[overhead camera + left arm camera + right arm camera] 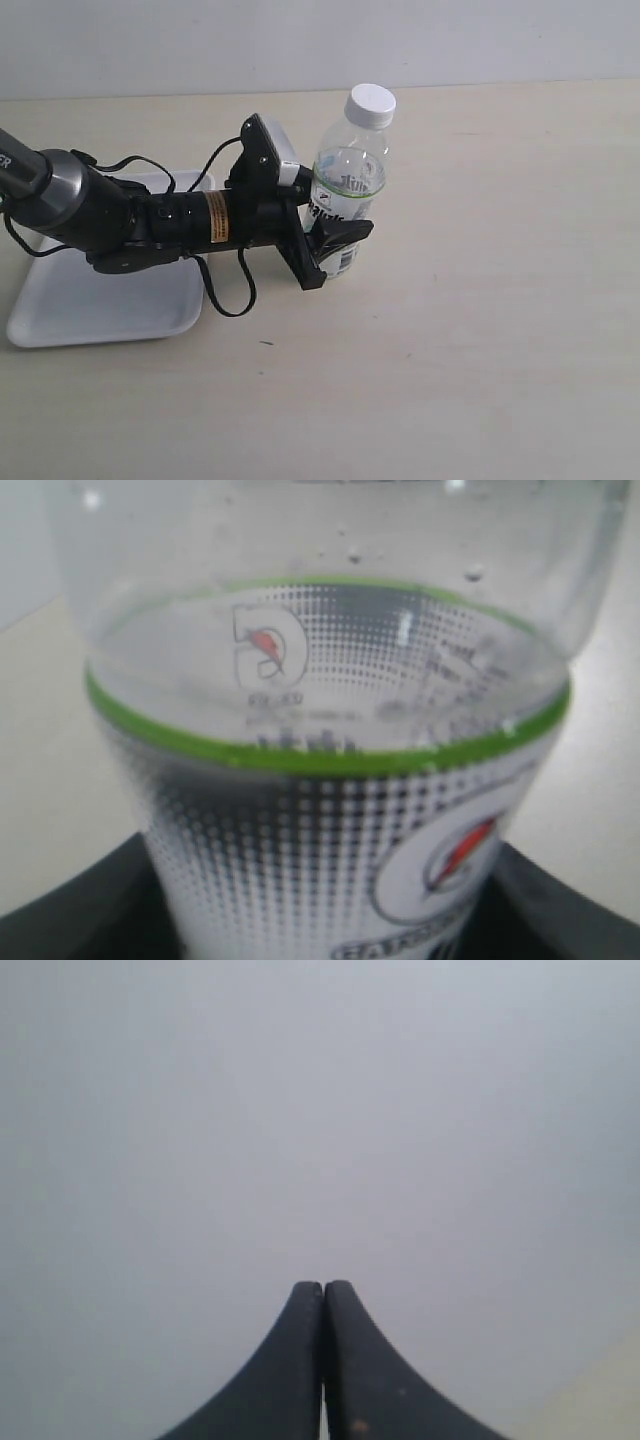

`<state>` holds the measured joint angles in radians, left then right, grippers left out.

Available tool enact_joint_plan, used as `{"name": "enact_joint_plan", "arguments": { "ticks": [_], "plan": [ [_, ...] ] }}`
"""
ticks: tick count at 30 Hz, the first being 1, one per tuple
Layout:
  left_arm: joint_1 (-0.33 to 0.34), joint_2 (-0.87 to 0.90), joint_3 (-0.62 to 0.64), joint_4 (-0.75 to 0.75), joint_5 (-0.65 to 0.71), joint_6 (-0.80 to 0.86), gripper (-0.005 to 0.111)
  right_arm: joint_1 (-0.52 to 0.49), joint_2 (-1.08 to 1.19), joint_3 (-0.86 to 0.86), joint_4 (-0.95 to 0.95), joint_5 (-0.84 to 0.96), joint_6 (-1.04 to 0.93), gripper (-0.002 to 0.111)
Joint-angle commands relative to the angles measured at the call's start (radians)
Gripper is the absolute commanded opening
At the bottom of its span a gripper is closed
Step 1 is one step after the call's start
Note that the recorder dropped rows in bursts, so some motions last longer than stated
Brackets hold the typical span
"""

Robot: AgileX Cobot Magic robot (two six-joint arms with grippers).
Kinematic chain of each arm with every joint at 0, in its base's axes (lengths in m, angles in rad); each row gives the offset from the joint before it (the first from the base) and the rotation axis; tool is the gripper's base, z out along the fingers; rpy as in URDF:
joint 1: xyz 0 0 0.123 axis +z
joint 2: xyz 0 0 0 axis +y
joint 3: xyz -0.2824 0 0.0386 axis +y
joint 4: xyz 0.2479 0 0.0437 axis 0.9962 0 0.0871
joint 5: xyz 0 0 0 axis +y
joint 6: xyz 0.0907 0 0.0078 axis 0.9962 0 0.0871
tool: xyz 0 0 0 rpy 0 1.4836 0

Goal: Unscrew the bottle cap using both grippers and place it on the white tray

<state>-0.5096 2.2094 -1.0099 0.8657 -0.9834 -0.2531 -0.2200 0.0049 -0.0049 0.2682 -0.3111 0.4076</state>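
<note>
The clear bottle [345, 185] is held up off the table, and the white bottle cap [371, 104] sits on its neck. My left gripper [330, 218] reaches in from the left and is shut on the bottle's labelled lower body, one black finger [340, 236] in front and the other behind. In the left wrist view the bottle [330, 780] fills the picture between the two dark fingers [60, 920]. The white tray [90, 300] lies at the left, partly under the left arm. My right gripper [323, 1295] is shut with nothing in it, faces a plain grey surface, and is outside the exterior view.
A black cable [225, 295] loops from the left arm over the tray's near right corner. Bare light table [480, 330] extends to the right of the bottle and in front of it. A pale wall [300, 40] bounds the far edge.
</note>
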Motion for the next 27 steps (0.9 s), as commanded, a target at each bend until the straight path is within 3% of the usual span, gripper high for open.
{"name": "enact_joint_plan", "arguments": {
  "ticks": [1, 5, 9, 13, 16, 20, 27],
  "plan": [
    [0.001, -0.011, -0.002, 0.015, 0.012, -0.014, 0.000, -0.007, -0.005, -0.066, -0.282, -0.204, 0.132, 0.000],
    [0.001, -0.011, -0.002, 0.015, 0.017, -0.014, 0.000, -0.007, 0.103, -0.293, -0.362, -0.130, 0.216, 0.000],
    [0.001, -0.011, -0.002, 0.015, 0.026, -0.014, 0.000, -0.007, 0.337, -0.582, -0.437, 0.034, 0.063, 0.000],
    [0.001, -0.011, -0.002, 0.015, 0.039, -0.014, 0.000, -0.007, 0.635, -0.888, -0.609, 0.381, 0.031, 0.000],
    [0.001, -0.011, -0.002, 0.015, 0.039, -0.014, 0.000, -0.007, 0.830, -1.080, -0.613, 0.705, -0.059, 0.000],
    [0.001, -0.011, -0.002, 0.015, 0.039, -0.014, 0.000, 0.000, 1.053, -1.245, -0.472, 1.008, -0.276, 0.000],
    [0.001, -0.011, -0.002, 0.015, 0.062, -0.010, 0.000, 0.000, 1.342, -1.394, -0.027, 1.367, -0.577, 0.000]
  ]
}}
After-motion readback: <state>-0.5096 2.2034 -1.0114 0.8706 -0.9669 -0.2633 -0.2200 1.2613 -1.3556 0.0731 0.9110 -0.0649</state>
